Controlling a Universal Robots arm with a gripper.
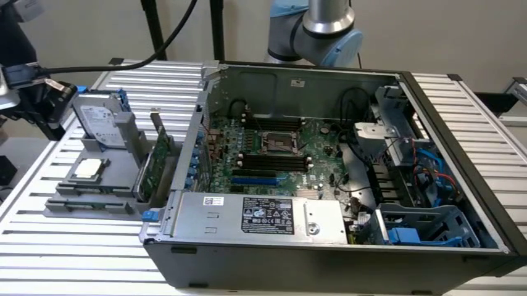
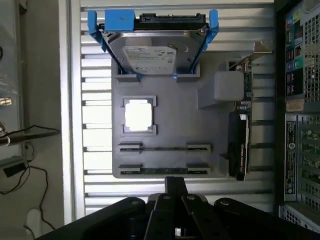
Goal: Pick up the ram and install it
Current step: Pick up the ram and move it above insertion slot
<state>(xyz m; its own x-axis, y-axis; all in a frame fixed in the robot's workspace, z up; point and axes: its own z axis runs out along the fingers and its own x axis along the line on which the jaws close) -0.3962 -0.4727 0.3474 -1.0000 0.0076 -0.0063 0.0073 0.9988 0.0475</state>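
Observation:
The ram [image 2: 165,170] is a thin green stick standing on edge in the front slot of the grey holder tray [image 2: 167,107]. It rests in the tray's near slot [image 1: 86,203] in the exterior view, at that view's left beside the open case. My gripper [image 2: 175,186] hovers above the tray's edge, well clear of the ram and not touching it. In the exterior view the gripper [image 1: 45,105] hangs at the far left, above the slatted table. The motherboard's black memory slots [image 1: 272,161] lie inside the open computer case [image 1: 329,246].
The tray also holds a hard drive in a blue bracket [image 2: 155,47], a square silver processor [image 2: 138,115] and an upright green expansion card [image 2: 240,140]. The case wall [image 2: 300,125] rises close beside the tray. A power supply [image 1: 263,216] and cables [image 1: 411,166] crowd the case.

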